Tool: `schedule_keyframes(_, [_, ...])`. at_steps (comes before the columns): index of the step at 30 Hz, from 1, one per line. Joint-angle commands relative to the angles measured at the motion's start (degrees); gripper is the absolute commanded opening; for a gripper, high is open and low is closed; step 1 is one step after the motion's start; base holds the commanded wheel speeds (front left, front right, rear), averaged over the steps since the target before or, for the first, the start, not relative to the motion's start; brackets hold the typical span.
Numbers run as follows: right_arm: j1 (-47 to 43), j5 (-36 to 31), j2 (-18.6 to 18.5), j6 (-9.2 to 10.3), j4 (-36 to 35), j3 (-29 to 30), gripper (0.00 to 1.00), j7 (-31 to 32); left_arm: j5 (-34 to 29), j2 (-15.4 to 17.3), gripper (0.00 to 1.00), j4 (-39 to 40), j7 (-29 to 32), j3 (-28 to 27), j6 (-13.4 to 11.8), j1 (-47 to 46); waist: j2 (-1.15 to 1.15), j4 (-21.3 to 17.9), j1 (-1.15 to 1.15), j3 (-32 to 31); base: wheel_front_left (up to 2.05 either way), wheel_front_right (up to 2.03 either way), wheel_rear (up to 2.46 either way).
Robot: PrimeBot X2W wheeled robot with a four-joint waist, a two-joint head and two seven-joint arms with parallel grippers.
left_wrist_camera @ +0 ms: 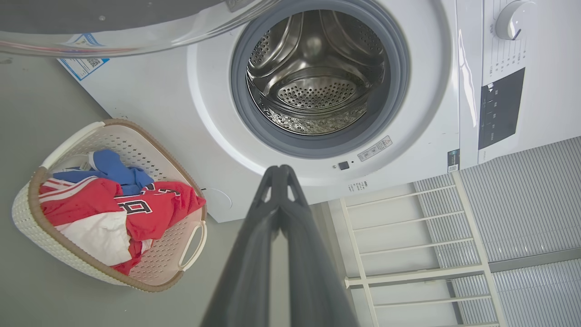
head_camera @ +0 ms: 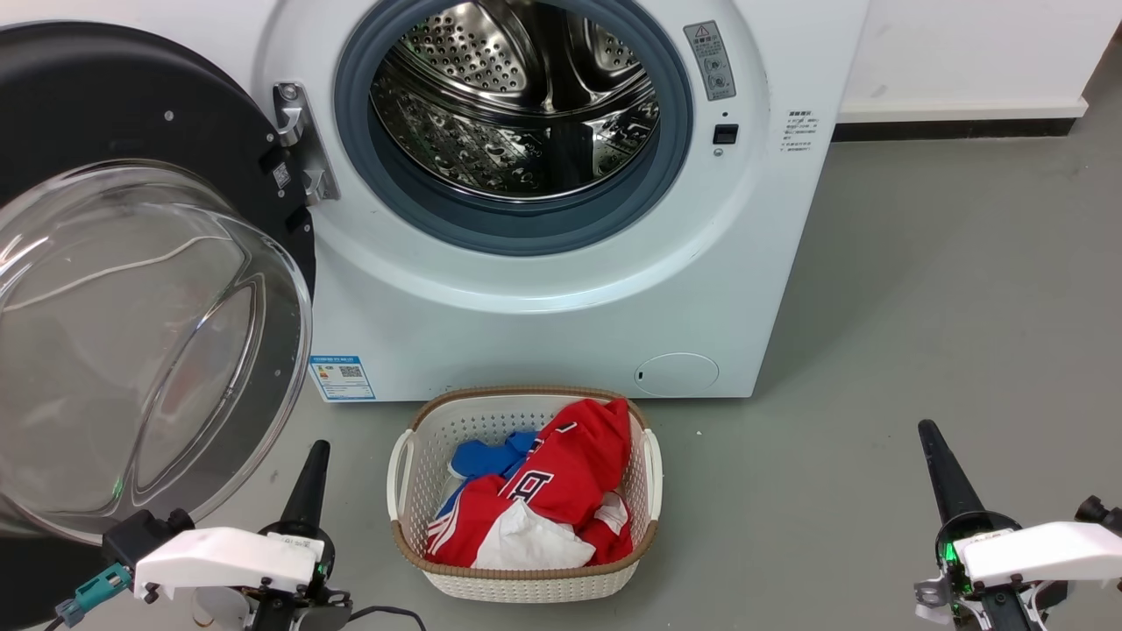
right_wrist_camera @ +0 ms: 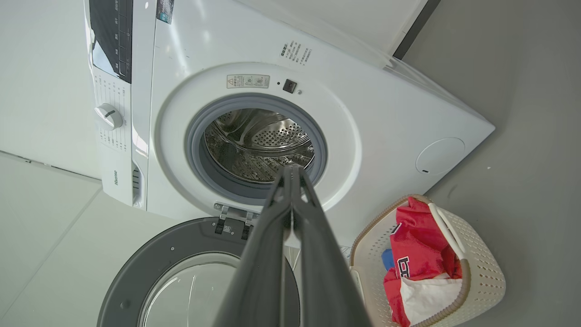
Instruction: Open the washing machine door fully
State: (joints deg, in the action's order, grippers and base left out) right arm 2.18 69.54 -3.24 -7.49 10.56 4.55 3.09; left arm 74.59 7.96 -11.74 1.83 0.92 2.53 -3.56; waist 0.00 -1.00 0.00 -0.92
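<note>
The washing machine door (head_camera: pixel 131 289) stands swung wide open to the left of the white machine, its black rim and bulging clear glass facing me; its metal hinge (head_camera: pixel 298 140) sits at the left of the opening. In the right wrist view the door (right_wrist_camera: pixel 150 272) lies below the hinge. The steel drum (head_camera: pixel 517 96) is exposed inside the grey rubber ring. My left gripper (head_camera: pixel 317 449) is shut and empty at the lower left, just right of the door glass and apart from it. At the lower right, my right gripper (head_camera: pixel 926 429) is shut, holding nothing.
A cream laundry basket (head_camera: pixel 524 582) with red, white and blue clothes stands on the grey floor in front of the machine, between my two arms. A white wall with a dark baseboard (head_camera: pixel 947 130) runs at the back right. A white rack (left_wrist_camera: pixel 408 236) appears in the left wrist view.
</note>
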Motion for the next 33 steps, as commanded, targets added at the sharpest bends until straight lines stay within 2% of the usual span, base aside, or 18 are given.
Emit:
schedule_keyframes(1, [1.3, 1.2, -0.3, -0.01, -0.2, 0.1, 0.00, 0.2, 0.9, -0.1, 0.00, 0.2, 0.1, -0.6, 0.5, -1.4, 0.00, 0.0, 0.00, 0.0, 0.00, 0.00, 0.00])
schedule_keyframes(33, [3.5, 16.9, -0.1, -0.01, 2.5, 1.1, 0.00, 2.3, 13.3, -3.5, 0.00, -1.6, 3.1, -5.2, 3.8, -2.6, 0.00, 0.7, 0.00, 0.7, 0.00, 0.00, 0.00])
